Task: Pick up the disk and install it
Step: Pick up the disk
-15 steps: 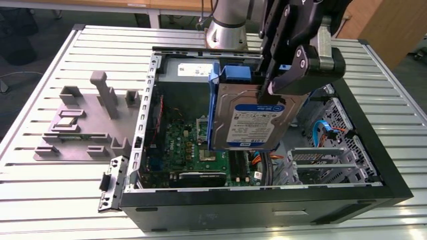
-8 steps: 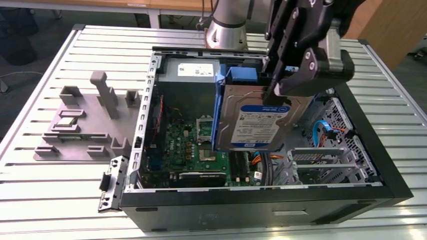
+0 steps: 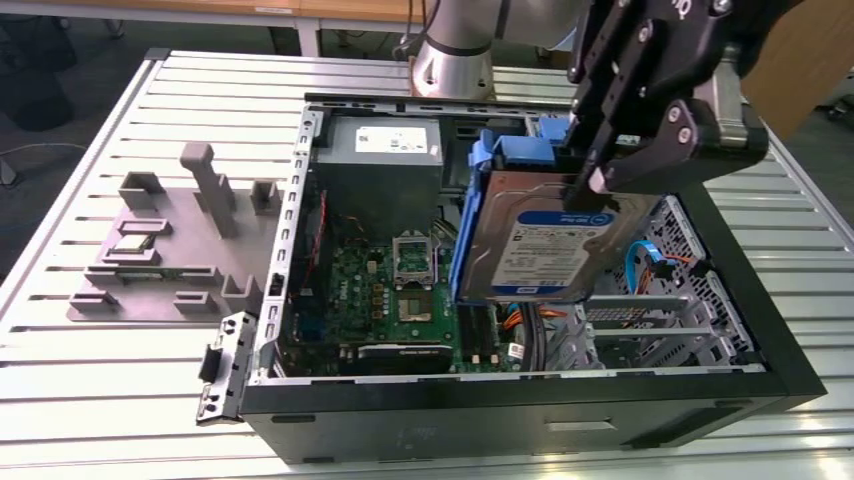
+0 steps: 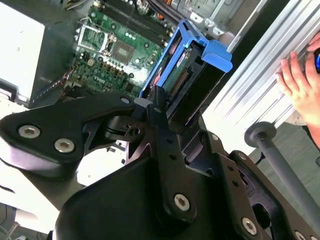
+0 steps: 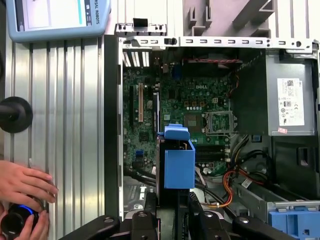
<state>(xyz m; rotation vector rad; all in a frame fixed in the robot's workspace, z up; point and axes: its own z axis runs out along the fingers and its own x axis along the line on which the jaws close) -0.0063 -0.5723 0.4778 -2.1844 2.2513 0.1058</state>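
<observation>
The disk, a silver hard drive with a white-and-blue label and a blue bracket along its edge, hangs tilted over the open computer case. My gripper is shut on its upper end. In both wrist views the disk hangs down from the fingers, with its blue bracket on the side toward the motherboard. The black fingers clamp its sides. The disk is above the case's interior, beside the drive cage, and I cannot tell that it touches anything.
Inside the case lie a green motherboard, a grey power supply box with a white sticker, blue latch pieces and cables. A grey fixture sits on the slatted table at the exterior view's left. A person's hand rests beside the case.
</observation>
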